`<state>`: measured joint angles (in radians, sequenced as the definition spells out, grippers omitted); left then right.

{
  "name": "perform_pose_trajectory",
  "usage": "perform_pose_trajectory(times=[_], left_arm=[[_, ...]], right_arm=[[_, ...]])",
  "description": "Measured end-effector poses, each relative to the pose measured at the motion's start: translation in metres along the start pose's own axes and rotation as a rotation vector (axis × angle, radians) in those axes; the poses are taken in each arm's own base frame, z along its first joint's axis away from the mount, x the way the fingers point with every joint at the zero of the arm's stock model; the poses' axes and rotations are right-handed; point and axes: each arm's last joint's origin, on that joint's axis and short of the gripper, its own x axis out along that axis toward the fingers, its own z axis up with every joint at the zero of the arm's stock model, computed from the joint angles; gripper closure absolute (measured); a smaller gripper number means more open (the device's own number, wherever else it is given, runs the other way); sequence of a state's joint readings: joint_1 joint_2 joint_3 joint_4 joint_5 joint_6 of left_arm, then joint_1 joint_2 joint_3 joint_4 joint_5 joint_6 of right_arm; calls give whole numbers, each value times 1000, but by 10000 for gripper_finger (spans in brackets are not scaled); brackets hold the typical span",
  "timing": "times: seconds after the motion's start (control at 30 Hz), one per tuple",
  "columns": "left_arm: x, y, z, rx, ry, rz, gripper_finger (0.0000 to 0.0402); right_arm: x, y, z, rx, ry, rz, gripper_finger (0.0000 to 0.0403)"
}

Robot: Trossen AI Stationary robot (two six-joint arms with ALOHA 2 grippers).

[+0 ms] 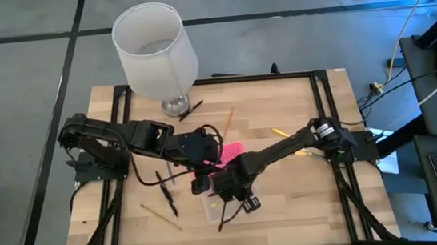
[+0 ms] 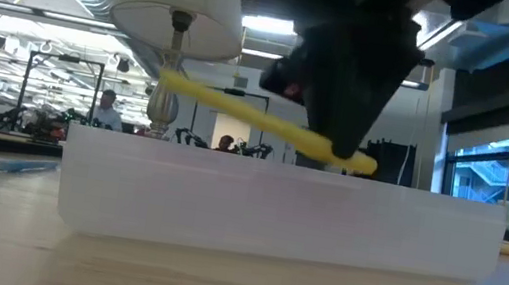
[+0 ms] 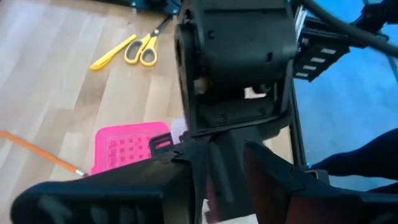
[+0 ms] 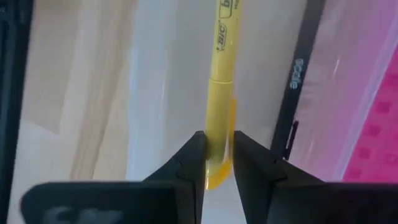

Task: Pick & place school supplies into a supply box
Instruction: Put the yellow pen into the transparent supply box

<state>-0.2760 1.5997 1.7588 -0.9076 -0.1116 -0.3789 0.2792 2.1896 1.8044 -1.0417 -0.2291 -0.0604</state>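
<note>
The supply box stands near the table's middle, its clear base (image 2: 279, 212) open and its pink lid (image 3: 124, 149) folded back on the far side. My right gripper (image 4: 217, 155) is above the base, shut on a yellow pen (image 2: 258, 118). My left gripper (image 3: 227, 186) hovers higher, over the box's pink lid. Its fingers are a little apart, and the right arm's dark wrist shows beyond them. Yellow scissors (image 3: 140, 50) and an orange pencil (image 3: 43, 152) lie flat on the table. My right gripper pinches the yellow pen's clip end (image 4: 214, 134) between its two fingers. The fingers come from above, pointing down, and lie across the pen. The pen is lifted clear and slants over the clear base, its free end (image 2: 177, 83) higher than the held end.
A white lamp (image 1: 155, 52) stands at the table's far edge. A black pen (image 1: 167, 196) and a tan pencil (image 1: 161, 216) lie left of the box, and a blue pen (image 2: 28, 166) lies on the wood. People are in the room behind.
</note>
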Motion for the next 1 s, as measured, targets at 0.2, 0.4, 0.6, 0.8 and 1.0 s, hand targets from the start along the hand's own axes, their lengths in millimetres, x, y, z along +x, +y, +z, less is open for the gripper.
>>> perform_pose_trajectory(times=[0.2,0.4,0.6,0.8,1.0], left_arm=[[0,1,-4,5,36,14,306],[0,2,-4,9,44,17,306],[0,2,-4,63,44,16,306],[0,2,-4,84,45,15,306],[0,2,-4,84,44,15,306]], right_arm=[[6,-13,-1,61,19,30,329],[11,-20,-3,81,26,26,329],[25,-21,-13,109,70,25,329],[33,-23,-20,146,98,1,329],[34,-24,-20,143,95,-1,329]])
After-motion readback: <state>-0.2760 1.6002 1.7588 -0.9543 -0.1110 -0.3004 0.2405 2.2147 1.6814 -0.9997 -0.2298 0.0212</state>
